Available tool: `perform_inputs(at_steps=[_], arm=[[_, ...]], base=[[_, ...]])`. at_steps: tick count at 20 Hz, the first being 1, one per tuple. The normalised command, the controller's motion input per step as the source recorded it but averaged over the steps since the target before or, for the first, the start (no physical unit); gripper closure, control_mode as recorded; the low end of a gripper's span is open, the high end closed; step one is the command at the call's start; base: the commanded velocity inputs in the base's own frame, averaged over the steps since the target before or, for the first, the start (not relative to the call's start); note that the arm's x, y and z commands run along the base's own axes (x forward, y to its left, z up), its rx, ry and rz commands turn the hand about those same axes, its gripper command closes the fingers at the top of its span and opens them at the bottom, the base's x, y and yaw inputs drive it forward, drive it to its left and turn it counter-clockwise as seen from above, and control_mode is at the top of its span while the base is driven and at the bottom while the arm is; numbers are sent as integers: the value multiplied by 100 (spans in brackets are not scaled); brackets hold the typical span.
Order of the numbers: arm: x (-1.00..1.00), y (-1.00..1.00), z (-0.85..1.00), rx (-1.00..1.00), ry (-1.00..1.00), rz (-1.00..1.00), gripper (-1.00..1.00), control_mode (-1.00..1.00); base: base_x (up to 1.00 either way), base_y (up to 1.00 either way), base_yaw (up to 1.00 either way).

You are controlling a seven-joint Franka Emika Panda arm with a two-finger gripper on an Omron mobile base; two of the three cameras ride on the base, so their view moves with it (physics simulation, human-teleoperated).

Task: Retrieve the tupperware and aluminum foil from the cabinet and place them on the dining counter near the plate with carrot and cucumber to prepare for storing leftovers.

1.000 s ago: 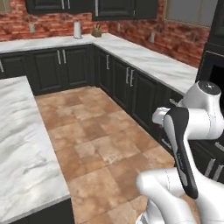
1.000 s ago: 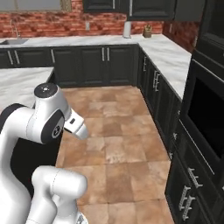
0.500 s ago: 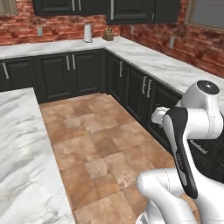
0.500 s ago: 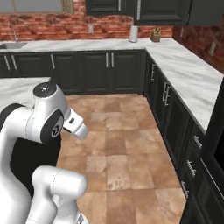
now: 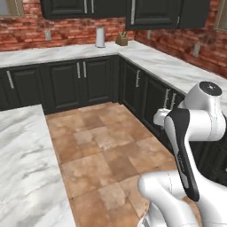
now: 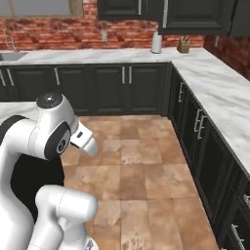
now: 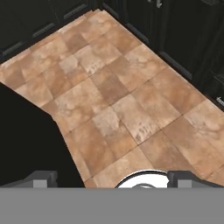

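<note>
Two dark fingertips [image 7: 43, 178] of my end effector [image 7: 114, 179] stood far apart, open and empty, above the brown stone floor tiles [image 7: 127, 109].
I saw the white grey-veined marble dining tabletop [image 5: 22, 177] bare at the left of the left base view, and the black upper wall cabinet [image 5: 159, 13] with its doors shut above the corner of the marble wall counter [image 5: 155, 62]. On that counter a white paper-towel roll [image 5: 100, 37] and a wooden knife block [image 5: 121, 40] stood near each other. I could not make out the tupperware or the foil anywhere.
</note>
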Motion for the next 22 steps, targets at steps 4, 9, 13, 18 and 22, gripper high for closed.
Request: perform_inputs(at_steps=[4, 9, 13, 18, 22], arm=[[0, 0, 0, 0, 0, 0, -100, 100], [0, 0, 0, 0, 0, 0, -100, 100], [0, 0, 0, 0, 0, 0, -100, 100], [0, 0, 0, 0, 0, 0, -100, 100], [0, 0, 0, 0, 0, 0, -100, 100]], base=[[100, -2, 7], [100, -5, 1], [100, -5, -3], [100, -1, -11], [100, 0, -16]])
